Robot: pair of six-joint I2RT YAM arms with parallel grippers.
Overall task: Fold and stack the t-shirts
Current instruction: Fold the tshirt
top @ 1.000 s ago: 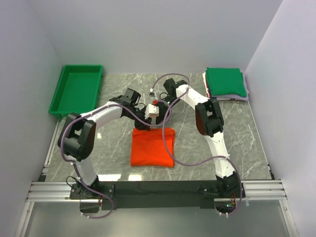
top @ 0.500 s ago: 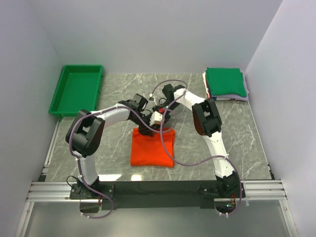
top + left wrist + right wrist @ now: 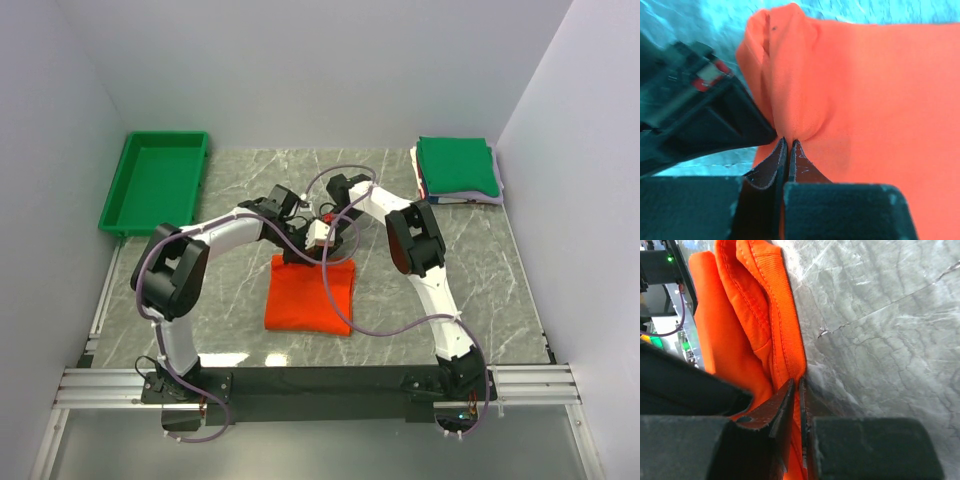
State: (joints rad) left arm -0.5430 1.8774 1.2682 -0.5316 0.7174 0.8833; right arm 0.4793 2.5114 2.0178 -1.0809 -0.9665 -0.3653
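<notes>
Left fingers [image 3: 771, 167] and right fingers [image 3: 772, 412] (set close together) each pinch the far edge of the bright orange-red cloth t-shirt [image 3: 310, 295], whose length runs from them toward the arm bases across the grey marble worktop [image 3: 490, 270].

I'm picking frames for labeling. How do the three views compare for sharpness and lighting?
Top external: even light, sharp, faint shadows on the marble table. Left wrist: orange t-shirt slightly soft, left gripper blurred, marble tinted cyan. Right wrist: shirt hem and marble crisp, right gripper soft.
</notes>
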